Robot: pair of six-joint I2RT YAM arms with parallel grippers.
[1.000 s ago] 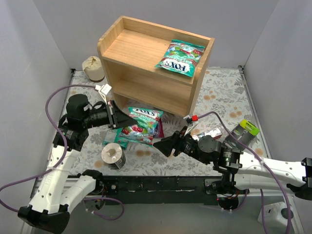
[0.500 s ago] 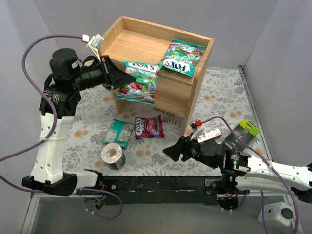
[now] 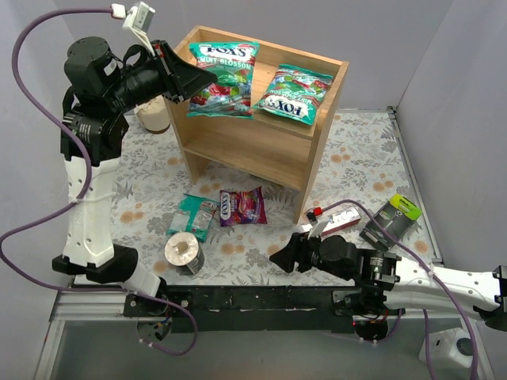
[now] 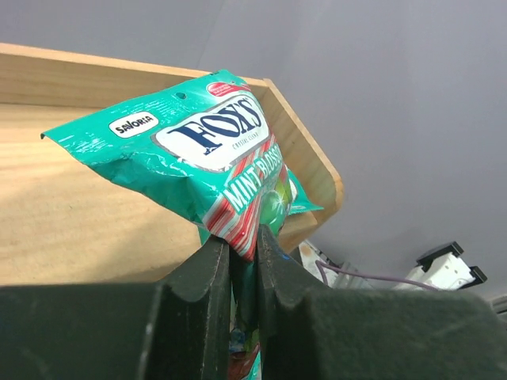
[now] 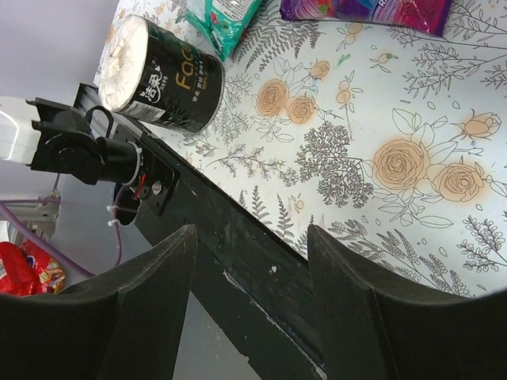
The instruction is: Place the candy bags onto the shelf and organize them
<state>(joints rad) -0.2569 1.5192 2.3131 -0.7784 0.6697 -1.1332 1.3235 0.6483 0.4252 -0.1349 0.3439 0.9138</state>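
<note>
My left gripper (image 3: pixel 207 77) is shut on a green FOX'S candy bag (image 3: pixel 223 70), holding it above the left part of the wooden shelf's (image 3: pixel 321 134) top tier. The left wrist view shows the bag (image 4: pixel 198 146) pinched between the jaws over the wood. A second green FOX'S bag (image 3: pixel 293 93) lies on the top tier at the right. A magenta-purple bag (image 3: pixel 242 206) and a small teal bag (image 3: pixel 193 215) lie on the table before the shelf; both show at the right wrist view's top edge, the magenta bag (image 5: pixel 372 9) and the teal bag (image 5: pixel 226 16). My right gripper (image 3: pixel 279 257) is open and empty, low near the table's front edge.
A black-wrapped tissue roll (image 3: pixel 184 253) stands by the front left. A slim red-and-white box (image 3: pixel 337 220) and a dark green-capped packet (image 3: pixel 392 220) lie right of the shelf. A beige roll (image 3: pixel 152 115) sits behind the shelf's left side. The table's black front rail (image 5: pixel 238 245) runs under my right gripper.
My left gripper has lifted the green bag from the table up past the shelf front to above the top tier. My right gripper has drawn back toward the front edge.
</note>
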